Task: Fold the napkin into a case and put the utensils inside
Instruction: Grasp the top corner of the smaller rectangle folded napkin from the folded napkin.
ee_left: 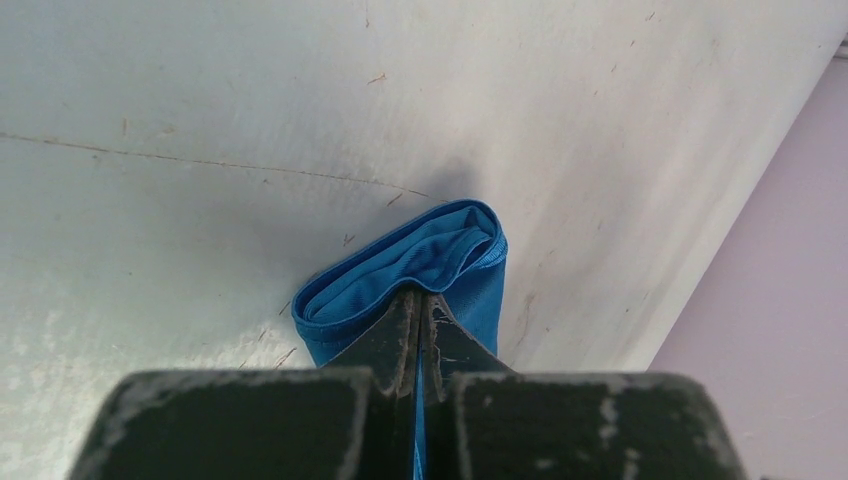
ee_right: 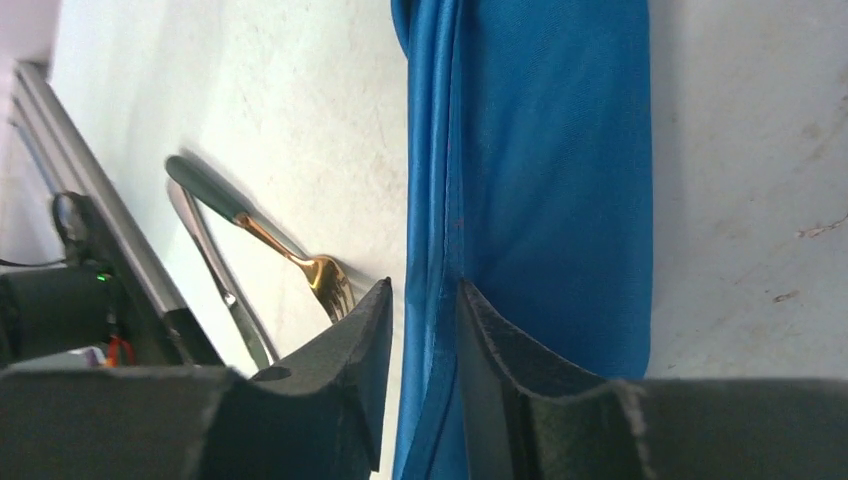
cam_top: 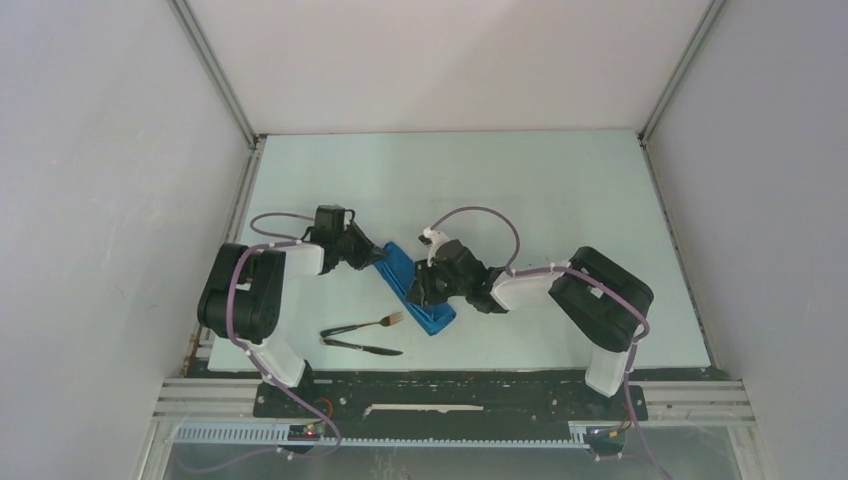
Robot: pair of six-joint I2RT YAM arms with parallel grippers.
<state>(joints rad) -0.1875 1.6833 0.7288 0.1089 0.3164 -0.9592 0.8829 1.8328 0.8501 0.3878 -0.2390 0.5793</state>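
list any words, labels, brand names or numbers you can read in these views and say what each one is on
None can be read in any view.
The folded bright blue cloth napkin is plain.
The gold-tined metal fork with a dark handle and the slim metal knife show no marking.
The pale scuffed table bears no print.
The small dark electronics box by the near rail is too blurred to show any text.

One blue napkin (cam_top: 436, 319), folded narrow, is lying near the middle of the table (cam_top: 560, 200). One fork (cam_top: 362, 325) and one knife (cam_top: 365, 347) are lying side by side by the near edge, making two utensils. Two grippers are sitting at the napkin: the left gripper (cam_top: 378, 258) and the right gripper (cam_top: 418, 292).
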